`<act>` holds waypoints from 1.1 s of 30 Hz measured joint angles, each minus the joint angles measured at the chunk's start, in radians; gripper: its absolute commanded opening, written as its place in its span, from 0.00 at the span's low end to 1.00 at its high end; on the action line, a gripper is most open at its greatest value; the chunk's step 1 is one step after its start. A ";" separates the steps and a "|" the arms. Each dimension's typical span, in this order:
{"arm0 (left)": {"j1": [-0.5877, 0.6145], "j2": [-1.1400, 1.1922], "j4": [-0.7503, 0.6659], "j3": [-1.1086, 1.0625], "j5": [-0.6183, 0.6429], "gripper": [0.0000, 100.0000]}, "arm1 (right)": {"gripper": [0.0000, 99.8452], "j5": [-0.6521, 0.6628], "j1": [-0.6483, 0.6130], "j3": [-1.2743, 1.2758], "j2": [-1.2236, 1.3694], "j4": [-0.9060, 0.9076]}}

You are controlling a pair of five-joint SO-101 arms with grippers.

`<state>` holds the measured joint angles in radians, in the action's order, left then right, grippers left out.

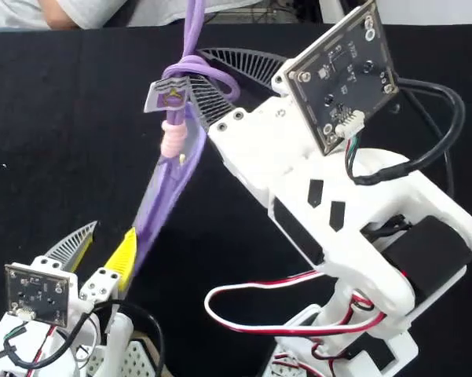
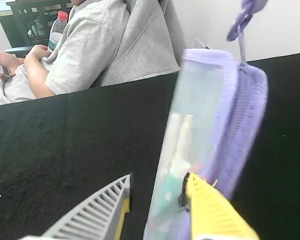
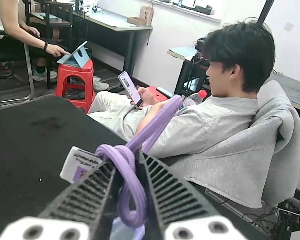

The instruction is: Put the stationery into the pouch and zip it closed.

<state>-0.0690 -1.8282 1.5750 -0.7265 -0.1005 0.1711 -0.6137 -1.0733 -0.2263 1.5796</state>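
In the high view the right gripper (image 1: 198, 67) sits at about 12 o'clock over the black table (image 1: 47, 118). Its two black ribbed fingers (image 1: 247, 64) are pinched narrow on the purple cord (image 1: 195, 31). The right wrist view confirms this: a looped knot of the cord is squeezed between the two ribbed pads, with no gap visible on either side. A small white tag (image 1: 166, 96) hangs on the cord just at the 9 o'clock side of the fingers.

From that knot the pouch (image 1: 161, 192) stretches on a slant toward 7 o'clock, its upper end under the right gripper and its lower end at the left gripper (image 1: 112, 230). A pale pink piece (image 1: 173, 137) sits on the pouch's upper end, just below the tag.

The left gripper stands at 7 o'clock with its jaws part open, one finger grey (image 1: 72, 243) and the other yellow (image 1: 124, 255). In the left wrist view the pouch's lower end lies between them. It is touching or just beside the yellow finger, and a strip of bare table shows between it and the grey one, so the jaws are not clamped on it.

Through the pouch's clear panel the stationery (image 2: 182, 140) shows as pale sticks inside, with purple mesh along the far side. Whether the zip is open or closed cannot be told, nor whether the pouch touches the table.
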 measured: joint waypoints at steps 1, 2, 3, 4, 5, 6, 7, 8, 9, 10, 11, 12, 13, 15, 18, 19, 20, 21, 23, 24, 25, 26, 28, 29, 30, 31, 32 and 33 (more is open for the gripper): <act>0.000 0.000 0.000 0.014 0.000 0.18 | 0.01 0.000 0.000 0.000 0.000 0.000; 0.000 0.000 0.000 0.031 0.000 0.18 | 0.01 0.000 0.000 0.000 0.000 0.000; 0.000 0.000 0.000 0.051 0.000 0.18 | 0.01 0.000 0.000 0.000 0.000 0.000; 0.000 0.000 0.000 0.071 0.000 0.18 | 0.01 0.000 0.000 0.000 0.000 0.000; 0.000 0.000 0.000 0.092 0.000 0.18 | 0.01 0.000 0.000 0.000 0.000 0.000; 0.000 0.000 0.000 0.112 0.000 0.18 | 0.01 0.000 0.000 0.003 0.000 0.000; 0.000 0.000 0.000 0.129 0.000 0.18 | 0.01 0.000 0.000 0.006 0.000 0.000; -0.005 0.000 0.002 0.144 0.000 0.18 | 0.01 0.000 0.000 0.012 0.000 0.000; -0.037 0.000 0.005 0.155 0.002 0.18 | 0.01 0.000 0.000 0.017 0.000 0.000; -0.075 0.000 0.005 0.161 0.002 0.18 | 0.01 0.000 0.000 0.025 0.000 0.000; -0.129 -0.002 0.005 0.164 0.002 0.18 | 0.01 0.000 0.000 0.029 0.000 0.000; -0.189 -0.002 0.005 0.164 0.002 0.18 | 0.01 0.000 0.000 0.029 0.000 -0.002; -0.256 -0.002 0.005 0.163 0.002 0.18 | 0.01 0.000 0.000 0.032 0.000 -0.002; -0.394 -0.002 0.005 0.152 0.017 0.18 | 0.01 0.000 -0.029 0.032 0.000 -0.002; -0.552 -0.002 0.005 0.137 0.032 0.18 | 0.01 0.000 -0.080 0.032 0.000 -0.003; -0.572 -0.002 0.005 0.135 0.032 0.18 | 0.01 0.000 -0.091 0.032 0.000 -0.009; -0.585 -0.002 0.005 0.132 0.035 0.18 | 0.01 0.000 -0.098 0.032 0.000 -0.015; -0.592 -0.003 0.005 0.130 0.038 0.19 | 0.01 0.000 -0.103 0.032 0.000 -0.021; -0.598 -0.003 0.005 0.130 0.038 0.19 | 0.01 0.000 -0.109 0.032 0.012 -0.038; -0.600 -0.003 0.011 0.129 0.038 0.19 | 0.01 0.000 -0.109 0.032 0.021 -0.054; -0.601 -0.003 0.020 0.129 0.038 0.19 | 0.01 0.000 -0.109 0.032 0.026 -0.071; -0.601 -0.003 0.026 0.129 0.038 0.19 | 0.01 0.000 -0.109 0.034 0.026 -0.084; -0.601 -0.003 0.032 0.129 0.038 0.19 | 0.01 0.018 -0.109 0.034 0.028 -0.106; -0.601 -0.003 0.032 0.129 0.038 0.19 | 0.01 0.029 -0.109 0.032 0.026 -0.112; -0.601 -0.003 0.034 0.129 0.038 0.19 | 0.01 0.035 -0.103 0.032 0.026 -0.115; -0.601 -0.003 0.034 0.129 0.038 0.19 | 0.01 0.038 -0.083 0.032 0.026 -0.117; -0.601 -0.003 0.034 0.129 0.038 0.19 | 0.01 0.043 -0.061 0.032 0.026 -0.117; -0.601 -0.003 0.034 0.129 0.038 0.19 | 0.01 0.044 -0.029 0.031 0.026 -0.117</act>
<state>-0.6705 -1.8313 1.6088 -0.5976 -0.0621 0.2156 -0.6429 -1.0426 -0.2002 1.4630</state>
